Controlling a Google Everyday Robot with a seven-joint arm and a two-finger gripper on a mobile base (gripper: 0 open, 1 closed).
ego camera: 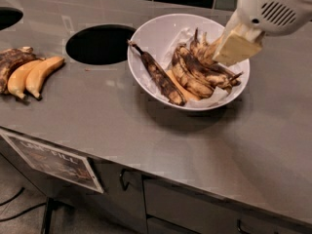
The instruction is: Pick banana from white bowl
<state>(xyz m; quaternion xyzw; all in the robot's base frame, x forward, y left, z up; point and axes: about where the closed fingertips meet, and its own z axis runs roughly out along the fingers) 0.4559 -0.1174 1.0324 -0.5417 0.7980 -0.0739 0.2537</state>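
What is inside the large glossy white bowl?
A brown-blotched yellow banana cluster and one slim blackened banana. The cream gripper over the white bowl's right side hides part of the cluster.

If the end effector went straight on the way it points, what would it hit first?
The end effector, over the right side of the white bowl, points down-left. It would likely meet the brown-blotched banana bunch first; depth is unclear, so it may already touch.

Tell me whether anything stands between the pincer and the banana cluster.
Nothing visible does. The pincer hangs right at the banana cluster, over the right side of the bowl. The black banana lies left of the cluster, off the path.
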